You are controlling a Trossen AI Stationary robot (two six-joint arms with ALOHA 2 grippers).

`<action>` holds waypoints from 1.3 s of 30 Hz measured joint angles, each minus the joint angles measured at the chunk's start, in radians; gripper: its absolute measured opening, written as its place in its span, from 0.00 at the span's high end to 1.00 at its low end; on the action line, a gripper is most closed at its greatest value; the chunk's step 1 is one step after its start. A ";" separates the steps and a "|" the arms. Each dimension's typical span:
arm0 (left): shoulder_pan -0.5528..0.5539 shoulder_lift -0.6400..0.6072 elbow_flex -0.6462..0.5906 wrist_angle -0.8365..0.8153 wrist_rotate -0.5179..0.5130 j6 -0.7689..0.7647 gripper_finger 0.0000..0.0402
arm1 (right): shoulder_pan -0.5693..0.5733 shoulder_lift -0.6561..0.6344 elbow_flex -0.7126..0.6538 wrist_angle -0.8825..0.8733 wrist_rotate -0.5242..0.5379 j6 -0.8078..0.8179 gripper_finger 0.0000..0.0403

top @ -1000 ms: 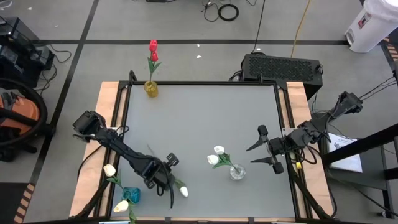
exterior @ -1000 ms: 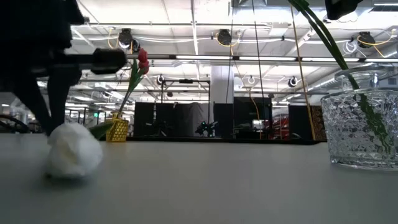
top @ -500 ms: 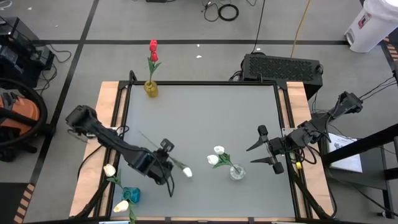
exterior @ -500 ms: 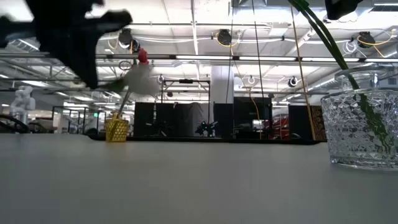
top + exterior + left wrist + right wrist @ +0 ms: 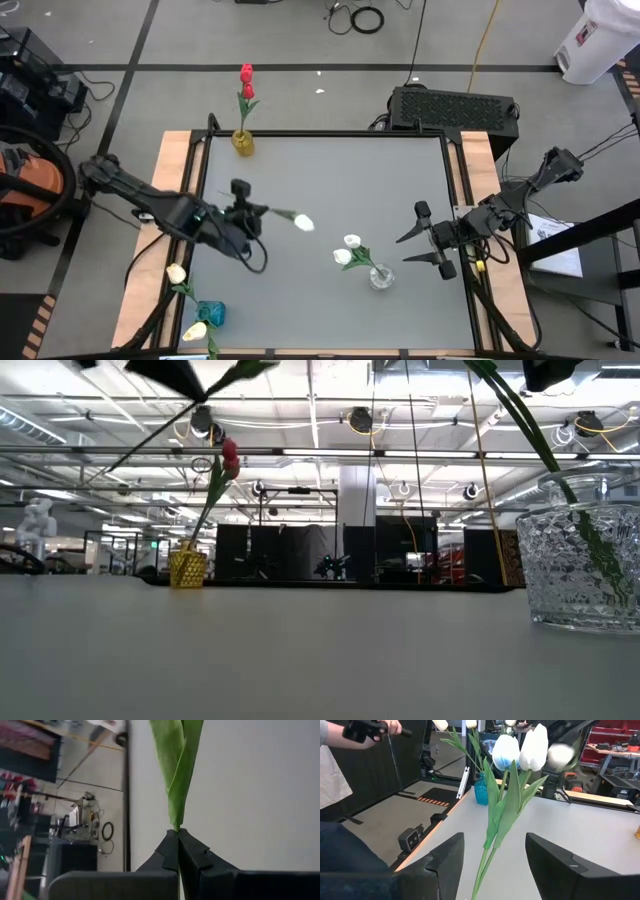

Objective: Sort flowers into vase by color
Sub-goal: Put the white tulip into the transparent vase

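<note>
The left gripper point(image 5: 243, 212) hangs above the left half of the table point(image 5: 330, 170), its fingers pinched fully together on the thin stem of a white flower point(image 5: 304, 223). The stem lies nearly level, and the bloom juts out toward the table's centre, clear of the surface. In the left wrist view the two fingers point(image 5: 192, 857) meet on the stem just below a folded green leaf point(image 5: 176, 765).

The right gripper point(image 5: 428, 243) waits near the right edge with its fingers half open and nothing between them, just beside the clear glass vase point(image 5: 381, 277), which already holds two white flowers point(image 5: 347, 250). A yellow vase point(image 5: 242, 143) with a red flower point(image 5: 246, 75) stands at the far left corner. A blue vase point(image 5: 211, 312) with cream flowers point(image 5: 177, 273) stands at the near left corner.

Risks, as judged from here:
- The stem is slender and held at a single point, so it may swivel or slip between the fingers during travel.
- A level stem must be tipped upright before it can enter the vase, and a poor angle could miss the mouth.
- The incoming bloom or leaf could snag the two flowers already standing there, or nudge the glass vase.
- The waiting right gripper sits close to the glass vase, so the arms could crowd each other.
</note>
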 joint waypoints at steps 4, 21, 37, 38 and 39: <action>0.056 -0.073 0.000 0.114 -0.027 0.016 1.00 | 0.000 0.000 0.000 0.000 0.000 0.000 0.50; 0.479 -0.108 -0.018 0.738 0.450 0.341 1.00 | 0.000 0.000 0.000 0.000 0.000 0.000 0.50; 0.678 0.127 -0.020 1.033 0.767 0.267 1.00 | 0.000 0.000 0.000 0.000 0.000 0.000 0.50; 0.683 0.145 -0.020 1.050 0.771 0.267 1.00 | 0.000 0.000 0.000 0.000 0.000 0.000 0.50; 0.688 0.162 -0.020 1.065 0.772 0.266 1.00 | 0.000 0.000 0.000 0.000 0.000 0.000 0.50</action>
